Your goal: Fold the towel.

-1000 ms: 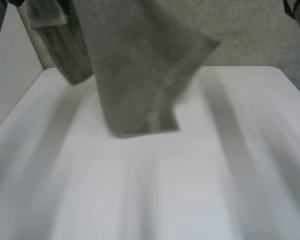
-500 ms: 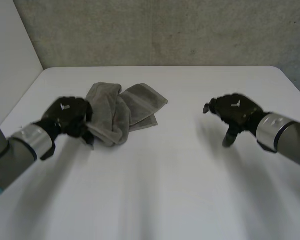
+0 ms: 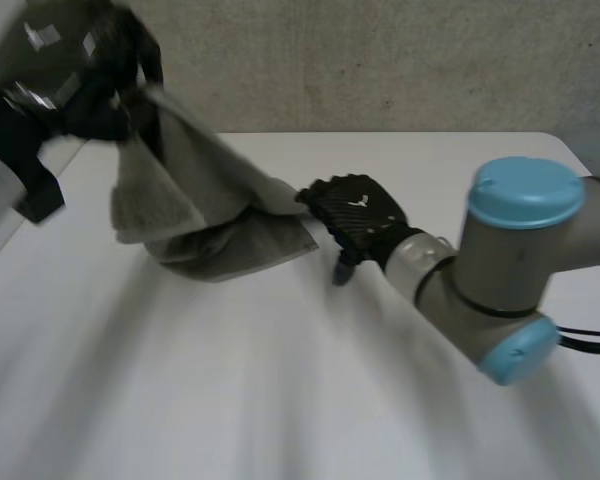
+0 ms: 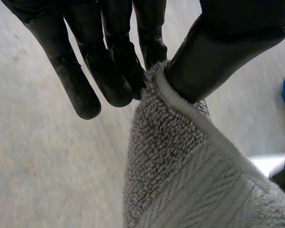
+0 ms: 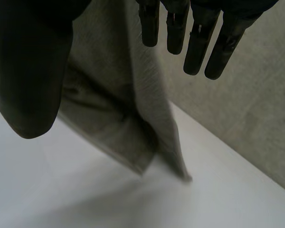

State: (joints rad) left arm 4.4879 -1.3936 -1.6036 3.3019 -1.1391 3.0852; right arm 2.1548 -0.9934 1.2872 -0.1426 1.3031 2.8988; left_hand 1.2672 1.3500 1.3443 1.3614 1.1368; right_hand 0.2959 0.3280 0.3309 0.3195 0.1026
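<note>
the left hand (image 3: 75, 85) pinches the towel (image 3: 195, 200) by an edge raised at far left, the rest hanging over the worktop (image 3: 280, 390), so the released right hand (image 3: 358, 212) beside it should catch a neighbouring corner and spread it flat.

White table (image 3: 280, 400), grey wall (image 3: 380, 60) behind.

The left hand (image 3: 75, 75) is raised high, its fingers (image 4: 116, 71) and thumb (image 4: 213, 57) pinching an edge of the towel (image 4: 190, 175) between them. The right arm (image 3: 510, 270) reaches in towards the middle, and the right hand (image 3: 358, 212) is low, fingers (image 5: 195, 45) straight, thumb (image 5: 31, 71) spread apart, holding nothing
</note>
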